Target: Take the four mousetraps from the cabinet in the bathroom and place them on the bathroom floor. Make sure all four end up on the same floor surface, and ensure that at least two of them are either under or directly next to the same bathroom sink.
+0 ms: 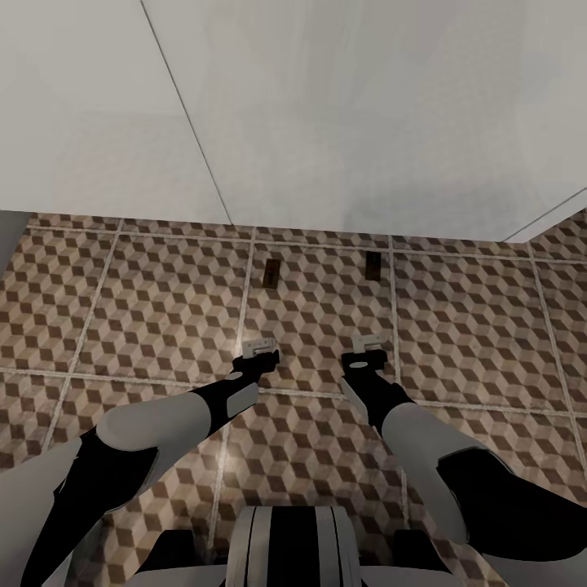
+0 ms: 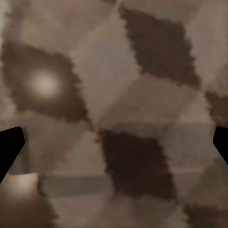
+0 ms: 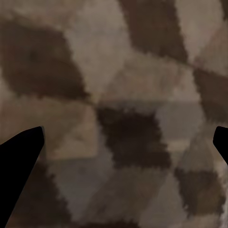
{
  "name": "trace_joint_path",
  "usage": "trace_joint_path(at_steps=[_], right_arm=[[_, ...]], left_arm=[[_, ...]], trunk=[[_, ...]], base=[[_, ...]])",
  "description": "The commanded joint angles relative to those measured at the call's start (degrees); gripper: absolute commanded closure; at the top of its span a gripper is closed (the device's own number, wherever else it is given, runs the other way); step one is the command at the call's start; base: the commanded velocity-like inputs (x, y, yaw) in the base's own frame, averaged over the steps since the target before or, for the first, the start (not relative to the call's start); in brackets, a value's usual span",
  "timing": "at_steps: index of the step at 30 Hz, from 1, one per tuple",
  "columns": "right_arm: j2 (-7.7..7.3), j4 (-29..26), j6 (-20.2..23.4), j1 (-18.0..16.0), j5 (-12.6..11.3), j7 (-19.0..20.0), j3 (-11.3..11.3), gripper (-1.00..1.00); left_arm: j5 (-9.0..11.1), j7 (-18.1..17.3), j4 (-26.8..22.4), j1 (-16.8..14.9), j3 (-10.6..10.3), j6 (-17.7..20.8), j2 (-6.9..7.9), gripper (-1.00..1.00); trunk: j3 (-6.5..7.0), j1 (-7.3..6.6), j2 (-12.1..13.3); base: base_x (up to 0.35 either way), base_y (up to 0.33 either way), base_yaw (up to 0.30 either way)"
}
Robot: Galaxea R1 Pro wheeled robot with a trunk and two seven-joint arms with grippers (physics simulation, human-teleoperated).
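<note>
With both the left gripper [image 1: 259, 346] and right gripper [image 1: 368, 343] spread empty near two mousetraps [image 1: 271, 272], a careless sweep could scatter them.

Both wrist views: floor tile pattern [image 2: 114, 114] blurred, fingertips [image 3: 21, 156] cut by frame edges; two mousetraps [image 1: 271, 271] too small for detail in head view

No readable text, labels, numbers or signs anywhere
</note>
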Motion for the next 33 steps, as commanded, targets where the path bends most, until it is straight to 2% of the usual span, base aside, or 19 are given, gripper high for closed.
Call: trace_joint_path(at_steps=[1,16,33], right_arm=[[-0.04,0.0,0.8,0.0,-0.5,-0.2,0.3,-1.00],[-0.04,0.0,0.7,0.1,-0.5,-0.2,0.3,-1.00],[-0.02,0.0,0.7,0.1,-0.5,-0.2,0.3,-1.00]], left_arm=[[0.3,0.4,-0.2,-0.1,-0.5,-0.3,0.02,-1.00],[0.3,0.4,-0.2,0.0,-0.5,-1.8,0.10,-1.00],[0.3,0.4,-0.2,0.1,-0.5,-2.8,0.11,-1.00]], trunk=[[-0.04,0.00,0.0],[0.19,-0.02,0.0],[3.95,-0.46,0.2]], base=[[0.000,0.000,0.000],[0.000,0.000,0.000],[0.000,0.000,0.000]])
